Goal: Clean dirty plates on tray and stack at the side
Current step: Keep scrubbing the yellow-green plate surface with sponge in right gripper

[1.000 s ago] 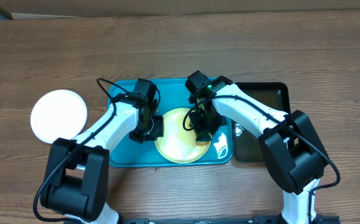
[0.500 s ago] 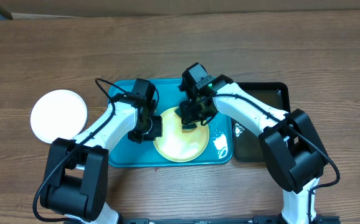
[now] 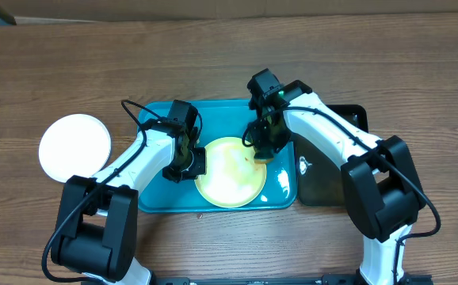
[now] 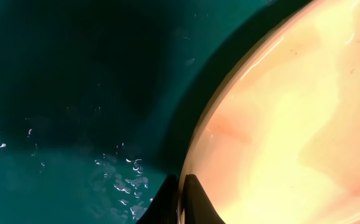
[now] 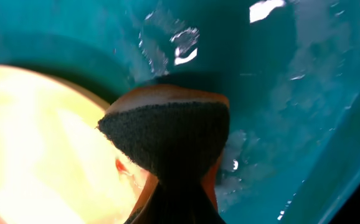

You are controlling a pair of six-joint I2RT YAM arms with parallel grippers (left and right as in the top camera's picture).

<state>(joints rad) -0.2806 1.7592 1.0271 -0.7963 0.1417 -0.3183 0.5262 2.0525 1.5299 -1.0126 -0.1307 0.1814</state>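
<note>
A pale yellow plate [image 3: 229, 170] lies on the teal tray [image 3: 154, 198]; faint orange smears show on it in the left wrist view [image 4: 292, 124]. My left gripper [image 3: 191, 162] is shut on the plate's left rim [image 4: 181, 199]. My right gripper [image 3: 262, 150] is shut on a sponge [image 5: 167, 134] with a dark scouring face and orange body, at the plate's upper right edge. A small red smear sits beside the sponge [image 5: 121, 167]. A clean white plate [image 3: 74, 148] lies on the table left of the tray.
A smaller black tray [image 3: 332, 178] sits right of the teal tray, partly under my right arm. Water drops lie on the teal tray's floor [image 5: 186, 37]. The table is brown wood [image 3: 229, 63].
My right gripper with the sponge moved from the plate's right side to its upper middle, then back right to the plate's upper right edge. The left gripper kept its hold.
</note>
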